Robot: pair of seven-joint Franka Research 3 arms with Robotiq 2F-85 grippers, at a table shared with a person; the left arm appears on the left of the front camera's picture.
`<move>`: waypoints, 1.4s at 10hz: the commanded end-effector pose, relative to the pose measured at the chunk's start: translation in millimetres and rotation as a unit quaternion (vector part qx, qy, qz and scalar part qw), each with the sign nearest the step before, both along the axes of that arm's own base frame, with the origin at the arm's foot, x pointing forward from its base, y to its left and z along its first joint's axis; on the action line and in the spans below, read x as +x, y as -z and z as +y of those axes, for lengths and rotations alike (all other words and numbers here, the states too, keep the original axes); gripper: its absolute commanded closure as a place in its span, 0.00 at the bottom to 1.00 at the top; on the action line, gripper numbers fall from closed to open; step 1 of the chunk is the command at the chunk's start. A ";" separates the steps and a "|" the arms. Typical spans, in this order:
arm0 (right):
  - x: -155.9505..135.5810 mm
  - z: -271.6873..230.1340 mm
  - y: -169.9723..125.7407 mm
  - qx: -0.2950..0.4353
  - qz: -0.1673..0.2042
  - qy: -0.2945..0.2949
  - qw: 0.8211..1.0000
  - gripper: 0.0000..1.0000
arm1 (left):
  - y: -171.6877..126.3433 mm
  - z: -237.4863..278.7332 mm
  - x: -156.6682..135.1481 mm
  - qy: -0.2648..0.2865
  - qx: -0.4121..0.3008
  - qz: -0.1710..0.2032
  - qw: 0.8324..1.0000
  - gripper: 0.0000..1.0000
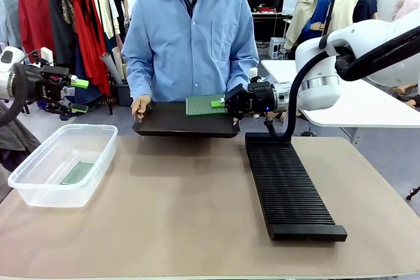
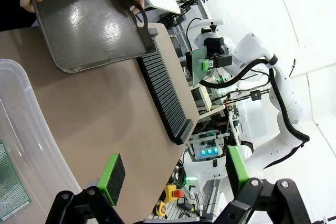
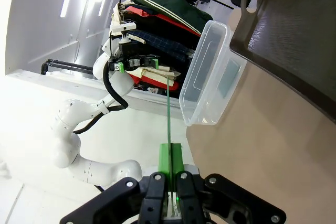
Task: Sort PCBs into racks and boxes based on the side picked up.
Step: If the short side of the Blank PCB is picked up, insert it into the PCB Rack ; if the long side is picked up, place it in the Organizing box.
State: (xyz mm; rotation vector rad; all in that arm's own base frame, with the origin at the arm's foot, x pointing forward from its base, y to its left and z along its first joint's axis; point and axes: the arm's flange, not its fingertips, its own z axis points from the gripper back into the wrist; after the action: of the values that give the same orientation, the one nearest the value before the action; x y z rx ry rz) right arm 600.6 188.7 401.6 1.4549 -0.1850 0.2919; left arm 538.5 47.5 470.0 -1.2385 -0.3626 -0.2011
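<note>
My right gripper (image 1: 222, 103) is shut on the edge of a green PCB (image 1: 202, 105), holding it roughly level above the far side of a black tray, dotted face up. In the right wrist view the same PCB (image 3: 168, 114) shows edge-on as a thin green line rising from the closed fingers (image 3: 170, 156). The long black slotted rack (image 1: 289, 185) lies on the table just below and right of that gripper. My left gripper (image 1: 77, 94) hangs open above the far end of the clear box (image 1: 39, 191); its green pads (image 2: 111, 174) stand wide apart. A second PCB (image 1: 77, 173) lies flat in the box.
A person across the table holds the shallow black tray (image 1: 164, 126) by both ends at the far edge. A white side table (image 1: 367, 106) stands behind the right arm and a clothes rail (image 1: 59, 4) at the back left. Bare brown tabletop (image 1: 177, 208) lies between box and rack.
</note>
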 end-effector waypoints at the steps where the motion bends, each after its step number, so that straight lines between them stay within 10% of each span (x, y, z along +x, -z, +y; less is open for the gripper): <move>1: -5.2 1.6 -0.8 0.008 -0.004 0.004 1.000 1.00 | -1.6 0.7 0.3 -0.002 0.001 0.002 1.000 0.00; 14: -10.4 -110.6 30.2 0.033 -0.054 0.011 0.998 1.00 | -1.6 0.7 0.3 -0.002 0.001 0.002 1.000 0.00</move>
State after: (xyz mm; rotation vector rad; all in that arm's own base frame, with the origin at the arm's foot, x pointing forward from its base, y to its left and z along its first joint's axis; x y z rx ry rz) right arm 597.7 87.3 375.4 1.4873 -0.2685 0.3118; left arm 538.5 47.6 470.0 -1.2384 -0.3627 -0.2009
